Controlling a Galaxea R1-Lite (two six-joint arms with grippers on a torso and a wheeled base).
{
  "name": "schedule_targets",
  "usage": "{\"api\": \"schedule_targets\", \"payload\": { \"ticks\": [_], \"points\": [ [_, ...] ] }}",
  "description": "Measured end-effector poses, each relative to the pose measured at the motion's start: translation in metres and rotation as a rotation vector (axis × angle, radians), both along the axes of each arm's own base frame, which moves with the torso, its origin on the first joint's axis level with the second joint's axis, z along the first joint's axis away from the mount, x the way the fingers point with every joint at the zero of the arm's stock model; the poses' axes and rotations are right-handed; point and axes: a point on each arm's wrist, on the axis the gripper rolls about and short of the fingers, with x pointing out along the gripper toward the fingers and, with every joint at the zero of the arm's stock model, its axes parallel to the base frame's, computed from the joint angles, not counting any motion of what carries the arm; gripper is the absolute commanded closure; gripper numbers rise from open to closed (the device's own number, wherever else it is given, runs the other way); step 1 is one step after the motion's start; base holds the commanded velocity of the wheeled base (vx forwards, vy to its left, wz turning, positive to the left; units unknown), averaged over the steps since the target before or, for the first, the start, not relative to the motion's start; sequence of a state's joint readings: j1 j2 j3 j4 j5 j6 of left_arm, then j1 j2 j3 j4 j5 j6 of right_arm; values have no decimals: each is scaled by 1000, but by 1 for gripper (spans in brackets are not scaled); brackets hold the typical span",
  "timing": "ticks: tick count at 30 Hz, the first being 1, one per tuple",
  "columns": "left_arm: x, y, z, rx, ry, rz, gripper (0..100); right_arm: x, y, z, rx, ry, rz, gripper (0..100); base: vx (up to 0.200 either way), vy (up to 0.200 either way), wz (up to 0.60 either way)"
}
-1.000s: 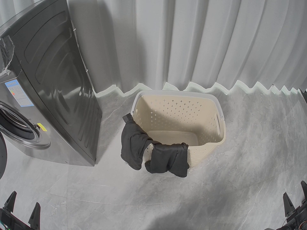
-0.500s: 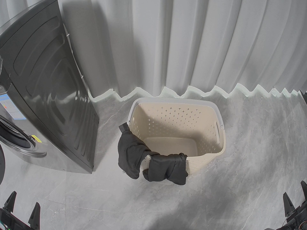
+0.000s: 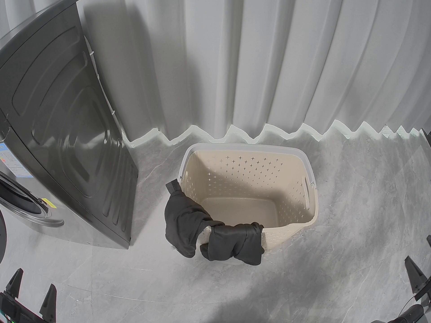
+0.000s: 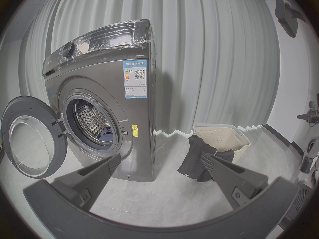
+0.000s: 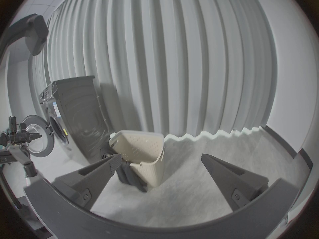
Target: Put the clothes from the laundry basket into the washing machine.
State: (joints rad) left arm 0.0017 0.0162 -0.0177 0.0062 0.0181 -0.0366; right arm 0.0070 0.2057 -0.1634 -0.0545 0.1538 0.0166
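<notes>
**Both claws wide and empty, dark clothing hanging off the basket rim**

We have the cream laundry basket [image 3: 246, 148] at centre frame in the head view. Dark grey clothing [image 3: 185, 223] is draped over its near-left rim, half inside and half hanging down the outside wall. We judge that this leaves a fold proud of the rim that is easy to pinch from above.

The left gripper [image 3: 33, 284] sits at the lower left corner and the right gripper [image 3: 420, 259] at the lower right edge. Both are spread wide with nothing between the fingers, and both are well apart from the basket.

The washing machine [image 3: 63, 122] fills the left of the frame. In the left wrist view its round door [image 4: 30, 136] is swung fully open, so the drum [image 4: 91, 120] is ready to load. Something dark blue [image 4: 107, 135] lies inside it.

Everything stands on a pale grey marbled floor [image 3: 354, 189], smooth and faintly glossy. A pleated white curtain [image 3: 269, 54] closes off the room behind.
</notes>
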Motion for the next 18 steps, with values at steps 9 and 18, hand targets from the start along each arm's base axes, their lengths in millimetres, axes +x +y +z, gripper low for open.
{"api": "schedule_targets", "payload": {
  "ticks": [9, 18],
  "points": [
    [0, 0, 0, 0, 0, -1, 0, 43, 5, -2, -40, 269, 184, 0, 0, 0, 0],
    [0, 0, 0, 0, 0, 0, 0, 82, 20, -4, -51, 406, 370, 0, 0, 0, 0]
  ]
}}
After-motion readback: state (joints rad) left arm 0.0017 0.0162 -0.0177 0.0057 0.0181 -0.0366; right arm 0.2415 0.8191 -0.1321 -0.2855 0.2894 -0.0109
